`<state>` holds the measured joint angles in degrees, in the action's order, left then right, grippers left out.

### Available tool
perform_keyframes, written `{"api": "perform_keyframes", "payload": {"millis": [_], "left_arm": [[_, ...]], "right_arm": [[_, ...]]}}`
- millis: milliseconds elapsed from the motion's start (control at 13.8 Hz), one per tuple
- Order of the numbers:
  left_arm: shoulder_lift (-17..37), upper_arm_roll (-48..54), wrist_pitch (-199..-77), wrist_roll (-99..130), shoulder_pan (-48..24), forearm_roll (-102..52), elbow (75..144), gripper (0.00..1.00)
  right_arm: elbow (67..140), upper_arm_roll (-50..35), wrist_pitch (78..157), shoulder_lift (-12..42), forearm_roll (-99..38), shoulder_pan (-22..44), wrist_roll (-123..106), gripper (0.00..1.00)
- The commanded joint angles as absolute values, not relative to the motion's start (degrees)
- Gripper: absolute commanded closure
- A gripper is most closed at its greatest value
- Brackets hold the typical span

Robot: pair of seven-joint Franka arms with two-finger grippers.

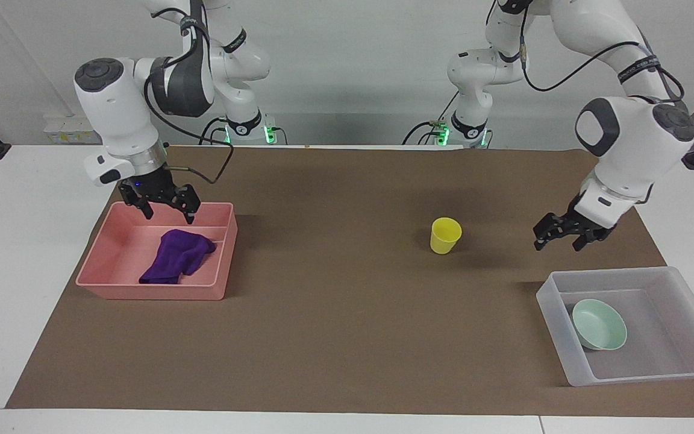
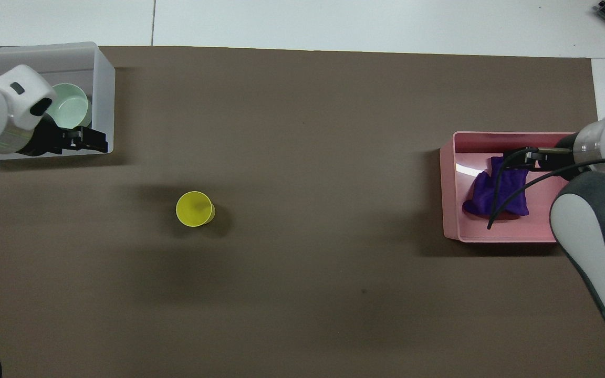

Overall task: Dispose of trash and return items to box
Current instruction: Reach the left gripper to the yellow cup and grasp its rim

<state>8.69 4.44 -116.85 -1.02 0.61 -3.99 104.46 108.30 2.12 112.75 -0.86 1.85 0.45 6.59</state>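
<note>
The purple cloth [image 1: 175, 256] lies loose in the pink bin [image 1: 154, 292] at the right arm's end of the table. My right gripper [image 1: 168, 215] is open and empty, raised just above the bin's edge nearer the robots. The mint-green bowl [image 1: 599, 324] rests in the clear box [image 1: 570, 361] at the left arm's end. My left gripper [image 1: 559, 242] is open and empty, up over the mat between the box and the yellow cup [image 1: 445, 235]. The cup stands upright on the mat. The overhead view also shows the cup [image 2: 195, 208], bowl [image 2: 74, 105] and cloth [image 2: 483, 191].
A brown mat [image 1: 335, 313] covers most of the white table. The right arm's black cable hangs over the pink bin [image 2: 452, 194]. The clear box [image 2: 104, 68] holds only the bowl.
</note>
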Motion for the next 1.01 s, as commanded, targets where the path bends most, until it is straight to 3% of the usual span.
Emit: {"api": "perform_keyframes", "payload": {"millis": [0, 145, 361, 651, 723, 795, 940], "left_arm": [[3.3, 3.6, -128.3, 4.1, -4.9, -1.6, 118.2, 0.0], [0.6, 3.7, -136.5, 4.7, -8.2, -1.6, 126.2, 0.0], [-0.4, 3.9, -138.3, 4.8, -12.2, -1.6, 129.9, 0.0], [-0.8, 3.9, -143.0, 5.0, -13.9, -1.6, 134.3, 0.0], [-0.8, 3.9, -144.7, 5.1, -14.5, -1.6, 135.2, 0.66], [-0.8, 3.9, -144.9, 6.5, -14.6, -1.7, 135.3, 1.0], [-0.8, 4.0, -145.1, 12.6, -15.2, -1.6, 135.5, 1.0]], "right_arm": [[104.7, 1.2, 105.3, -3.1, 3.0, 0.3, 7.7, 0.0], [97.5, 1.1, 96.2, -3.0, 3.0, 0.3, 7.1, 0.0], [91.3, 1.2, 87.5, -3.3, 2.8, 0.2, 6.3, 0.0], [90.8, 1.3, 85.3, -4.5, 2.4, 0.2, 3.0, 0.0], [91.1, 1.3, 85.6, -4.7, 2.4, 0.1, 2.8, 0.0], [91.8, 1.3, 86.0, -5.1, 2.3, -0.2, 2.7, 0.0], [92.2, 1.3, 86.0, -5.2, 2.1, -0.2, 2.7, 0.0]]}}
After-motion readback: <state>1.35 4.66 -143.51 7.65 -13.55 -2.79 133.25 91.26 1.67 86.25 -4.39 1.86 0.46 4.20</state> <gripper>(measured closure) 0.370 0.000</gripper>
